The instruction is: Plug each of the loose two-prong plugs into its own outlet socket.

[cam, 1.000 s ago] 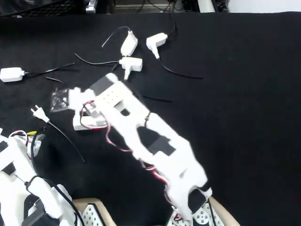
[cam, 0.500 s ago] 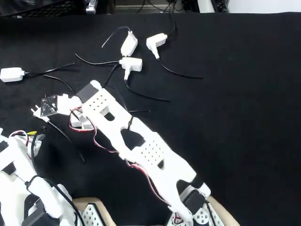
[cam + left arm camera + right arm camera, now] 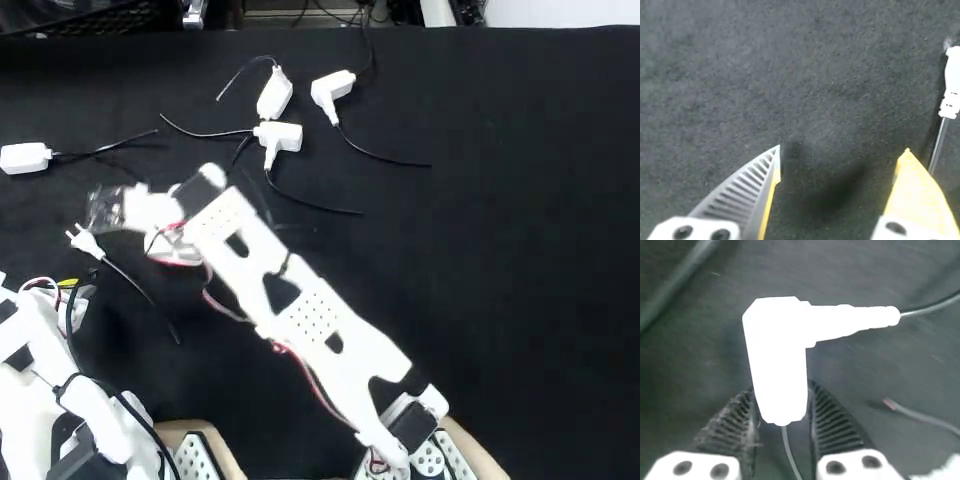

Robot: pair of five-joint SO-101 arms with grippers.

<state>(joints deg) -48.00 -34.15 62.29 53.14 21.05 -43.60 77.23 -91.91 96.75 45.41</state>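
Thin hold on the connector, loose plug waiting at the left

At the left, our left end effector (image 3: 840, 152) hangs wide open and empty over the surface (image 3: 740, 60), with the loose plug (image 3: 952, 80) lying just beside one finger. Further right, our right end effector (image 3: 781, 392) is closed on one leg of a white L-shaped connector (image 3: 777, 340), pinching only its end. We judge it could twist or slip free if its cable (image 3: 930, 307) drags, and then miss the prongs
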